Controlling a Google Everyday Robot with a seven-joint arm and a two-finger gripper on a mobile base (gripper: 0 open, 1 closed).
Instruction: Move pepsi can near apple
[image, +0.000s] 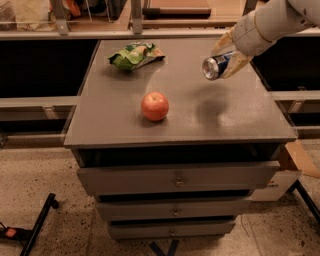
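Blue metal, thin-walled and slick: the can (215, 66) hung on its side above the table (240, 120), at about two o'clock from the apple (155, 106), with a silver end facing the camera. The gripper (228, 56) pinched it across the body, jaws closed on its sides. It looked light and easily dented, so a mid-body hold with a modest squeeze seemed right. The bag (136, 54) lay at eleven o'clock from the apple.
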